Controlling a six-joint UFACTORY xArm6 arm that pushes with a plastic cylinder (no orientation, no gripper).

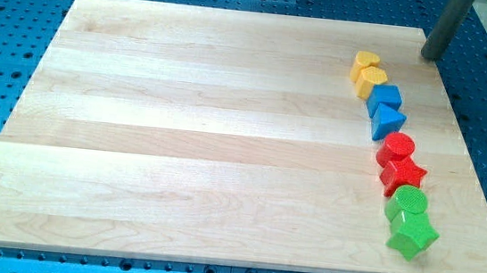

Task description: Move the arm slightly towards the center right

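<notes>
Now our tip [430, 56] rests at top right corner of tabletop [181, 131], just up and right of yellow heart block [366, 65]. We carry no end effector, only bare rod. From heart, blocks run down in touching chain: yellow block [372, 80], blue block [385, 99], blue triangle [388, 122], red cylinder [396, 149], red star [402, 176], green cylinder [408, 204], green star [412, 235].

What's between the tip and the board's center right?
My tip sits at the board's top right corner, up and right of the yellow blocks. Straight down along the right edge looks clear; the blue blocks and red blocks lie just left of that line.
</notes>
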